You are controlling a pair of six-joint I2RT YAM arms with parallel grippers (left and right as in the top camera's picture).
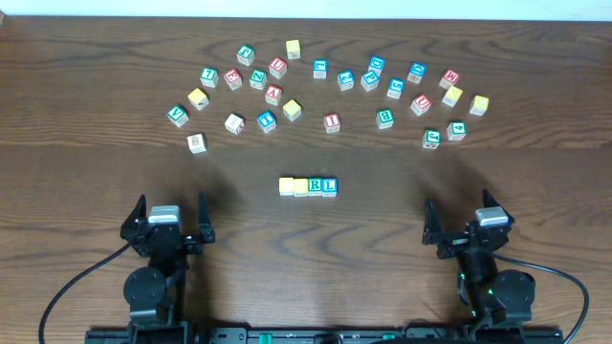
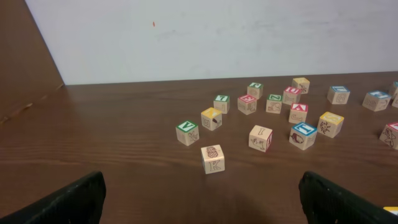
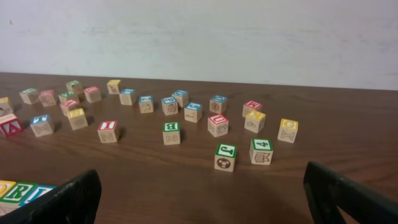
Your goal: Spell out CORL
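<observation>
A row of four letter blocks point(image 1: 308, 186) lies at the table's middle: two yellow-topped blocks on the left, then a green R and a blue L. Its right end shows in the right wrist view point(image 3: 18, 191). Many loose letter blocks point(image 1: 325, 86) are scattered in an arc behind it. My left gripper point(image 1: 167, 222) is open and empty near the front left edge, fingers apart in the left wrist view point(image 2: 202, 202). My right gripper point(image 1: 469, 225) is open and empty at the front right, fingers apart in the right wrist view point(image 3: 205, 196).
A pale block with K point(image 2: 212, 158) lies nearest the left gripper, a green V block point(image 2: 187, 132) behind it. A green J block point(image 3: 226, 157) and a green 4 block point(image 3: 262, 151) lie nearest the right gripper. A white wall point(image 2: 217, 37) stands behind the table.
</observation>
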